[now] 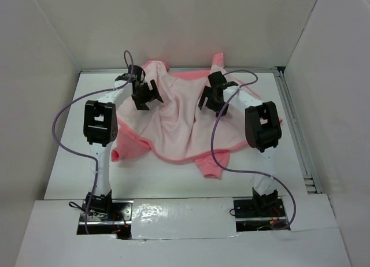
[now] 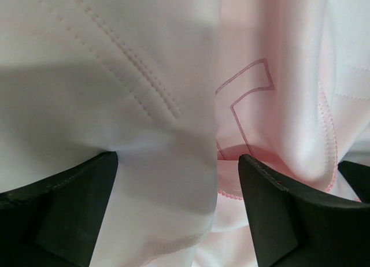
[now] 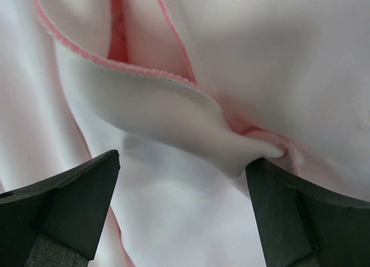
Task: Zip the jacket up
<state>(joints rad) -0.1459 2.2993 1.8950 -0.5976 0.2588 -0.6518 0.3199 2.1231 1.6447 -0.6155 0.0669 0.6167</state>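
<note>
The jacket [image 1: 176, 125] lies spread open on the table, its pale pink lining up and salmon edges around it. My left gripper [image 1: 145, 96] is open above its upper left part. The left wrist view shows pale lining [image 2: 144, 76] with stitched seams between the spread fingers [image 2: 75, 203]. My right gripper [image 1: 213, 99] is open above the upper right part. The right wrist view shows a folded flap of lining with a salmon hem [image 3: 173, 105] between the spread fingers [image 3: 289, 209], close to the right one. No zipper shows.
White table [image 1: 69, 163] with white walls on three sides. A metal rail [image 1: 295, 134] runs along the right edge. Purple cables [image 1: 63, 114] loop from both arms. A salmon sleeve cuff [image 1: 209, 170] lies at the front and another [image 1: 118, 154] at the left.
</note>
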